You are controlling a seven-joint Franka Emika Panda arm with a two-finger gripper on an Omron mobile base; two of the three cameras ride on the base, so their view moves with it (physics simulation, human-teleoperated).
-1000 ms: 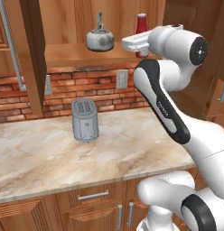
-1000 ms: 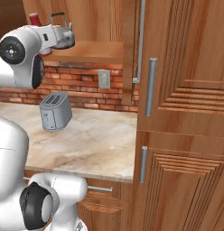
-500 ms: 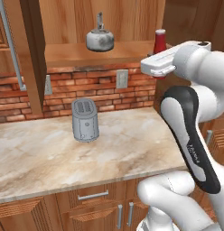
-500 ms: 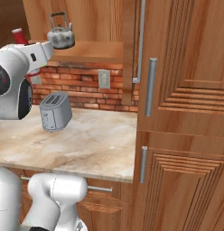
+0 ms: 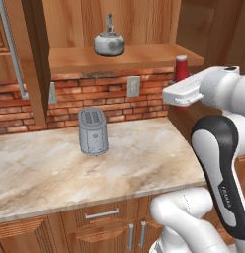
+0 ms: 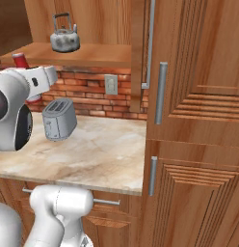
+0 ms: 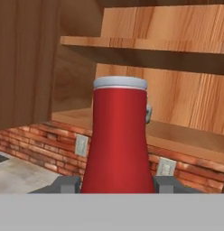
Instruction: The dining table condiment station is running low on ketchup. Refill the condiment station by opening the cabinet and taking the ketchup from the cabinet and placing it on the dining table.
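Ketchup (image 7: 118, 140) carried rightward, off cabinet (image 5: 119, 57), over counter (image 5: 95, 163).

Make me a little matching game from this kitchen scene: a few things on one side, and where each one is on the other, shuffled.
Things:
1. ketchup
2. kettle
3. toaster
4. wall outlet

Places:
A. on the marble counter, in front of the brick wall
B. on the wooden shelf of the open cabinet
C. set into the brick wall below the shelf
D. upright between the fingertips of the gripper, lifted off the shelf

Pairs: 1-D, 2-B, 3-A, 4-C
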